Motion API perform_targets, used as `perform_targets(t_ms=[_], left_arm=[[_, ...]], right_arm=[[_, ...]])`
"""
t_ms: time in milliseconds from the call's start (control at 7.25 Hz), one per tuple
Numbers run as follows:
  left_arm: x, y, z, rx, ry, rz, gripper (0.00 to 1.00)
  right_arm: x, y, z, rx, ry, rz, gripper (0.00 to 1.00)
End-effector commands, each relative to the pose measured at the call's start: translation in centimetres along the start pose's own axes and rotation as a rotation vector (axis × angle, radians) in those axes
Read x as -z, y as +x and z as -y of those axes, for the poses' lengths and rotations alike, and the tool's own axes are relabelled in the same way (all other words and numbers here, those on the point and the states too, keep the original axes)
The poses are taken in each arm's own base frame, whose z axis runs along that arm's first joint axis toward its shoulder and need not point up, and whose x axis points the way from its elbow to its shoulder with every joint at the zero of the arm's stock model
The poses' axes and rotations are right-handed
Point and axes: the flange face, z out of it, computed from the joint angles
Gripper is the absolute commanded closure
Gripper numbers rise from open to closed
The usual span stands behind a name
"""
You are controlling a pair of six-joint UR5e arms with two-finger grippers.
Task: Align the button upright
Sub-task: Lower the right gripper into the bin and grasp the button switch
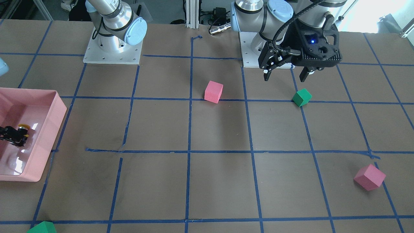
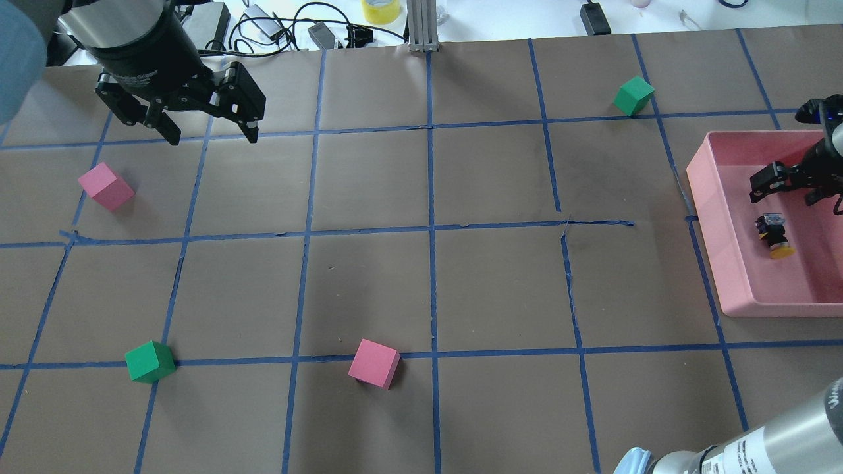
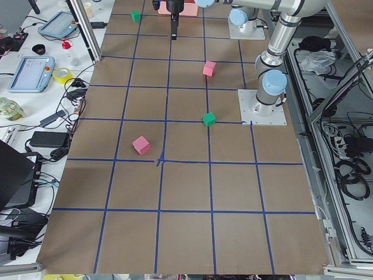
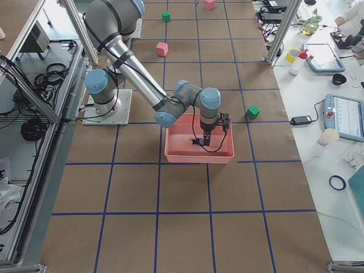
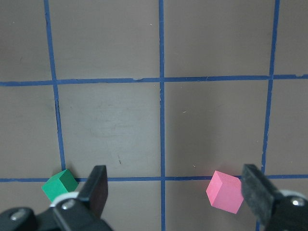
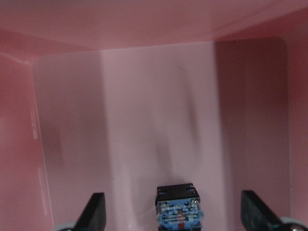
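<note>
The button (image 2: 774,236) lies on its side on the floor of the pink tray (image 2: 716,217), its yellow cap toward the robot. It also shows in the front view (image 1: 23,127). In the right wrist view its terminal base (image 6: 178,206) sits between my two spread fingers. My right gripper (image 2: 795,197) is open inside the tray, just over the button; I cannot tell whether it touches it. My left gripper (image 2: 212,138) is open and empty, hovering above the table far from the tray.
Two pink cubes (image 2: 106,186) (image 2: 374,363) and two green cubes (image 2: 150,361) (image 2: 634,95) are scattered on the brown, blue-taped table. The tray's walls (image 1: 59,110) stand close around my right gripper (image 1: 15,138). Cables and clutter lie beyond the far edge.
</note>
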Motion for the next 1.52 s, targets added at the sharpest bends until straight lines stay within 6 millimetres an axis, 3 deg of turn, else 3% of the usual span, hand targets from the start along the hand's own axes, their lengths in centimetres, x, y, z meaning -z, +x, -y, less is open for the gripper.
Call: perform_targets(t_ms=[0, 1379], left_arm=[[0.0, 0.0, 0.0, -0.004, -0.001, 0.000, 0.00], [0.0, 0.0, 0.0, 0.001, 0.001, 0.000, 0.00]], right_arm=[[-1.1, -0.2, -0.4, 0.005, -0.017, 0.008, 0.00], [-2.9, -0.8, -1.9, 0.022, -0.060, 0.015, 0.00]])
